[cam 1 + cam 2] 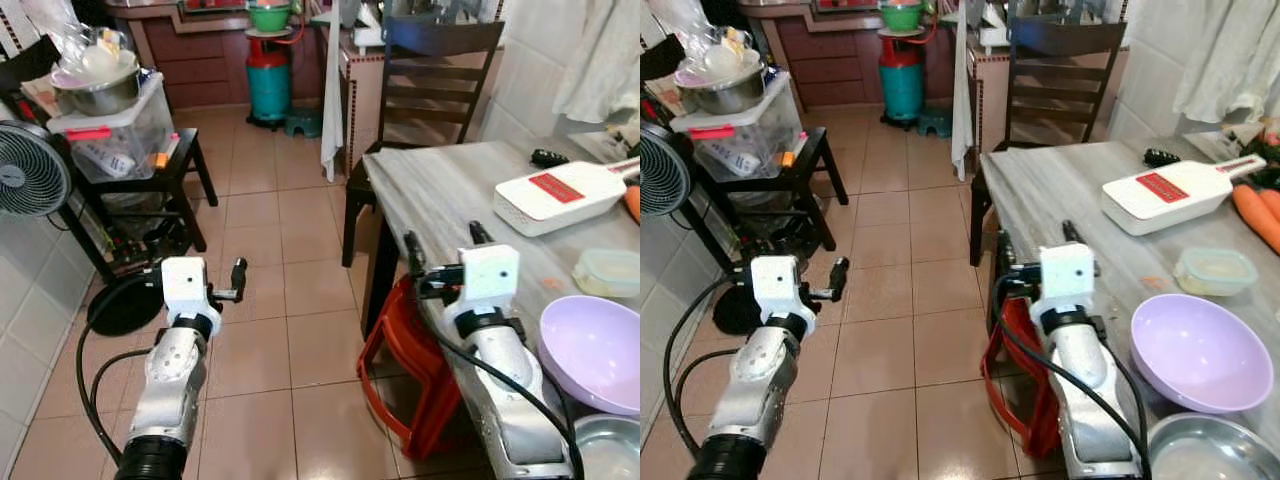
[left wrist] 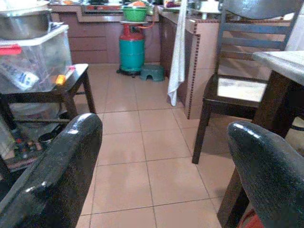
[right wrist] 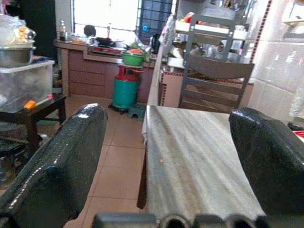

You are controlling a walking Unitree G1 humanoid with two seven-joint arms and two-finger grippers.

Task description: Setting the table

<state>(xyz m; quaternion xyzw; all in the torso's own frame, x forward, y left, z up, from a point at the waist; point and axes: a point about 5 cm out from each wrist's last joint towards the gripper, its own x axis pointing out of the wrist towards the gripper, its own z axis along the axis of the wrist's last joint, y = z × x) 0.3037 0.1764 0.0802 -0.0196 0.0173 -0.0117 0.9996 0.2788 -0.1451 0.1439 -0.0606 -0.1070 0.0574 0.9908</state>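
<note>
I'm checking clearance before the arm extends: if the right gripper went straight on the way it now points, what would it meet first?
Nothing close, it seems. The right gripper, jaws open, points along the bare table toward the dark chair at its far end; that would likely come first, though depth is hard to judge.

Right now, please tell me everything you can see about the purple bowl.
The purple bowl is pale lilac, smooth and matte, probably plastic. It stands upright and empty on the grey table, near its front edge, beside the right arm. A metal bowl sits just in front of it, possibly touching its rim; a small lidded container lies just behind it, apart.
</note>
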